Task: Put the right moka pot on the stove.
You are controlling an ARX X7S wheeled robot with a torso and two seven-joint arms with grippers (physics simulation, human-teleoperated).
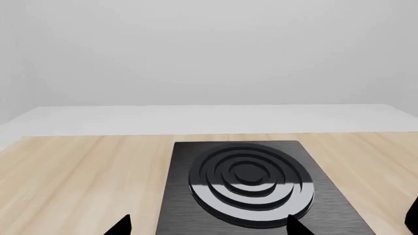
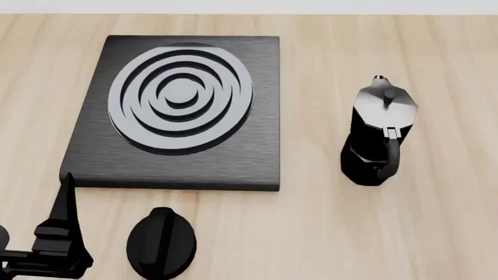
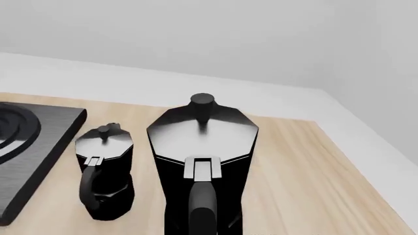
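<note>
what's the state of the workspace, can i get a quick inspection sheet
surface: light wood tabletop, flat
job's things: right moka pot upright on the wood, lid down, not on the stove; burner rings bare
clutter: other moka pot upright, nearer the stove's side; black oval knob in front of the stove
grippers: left gripper open, empty, at the stove's front edge; right gripper at the right moka pot's handle
cables: nothing seen
surroundings: plain white wall behind the table

Brushed black stove (image 2: 233, 157), seemingly wooden tabletop (image 2: 327, 233)
</note>
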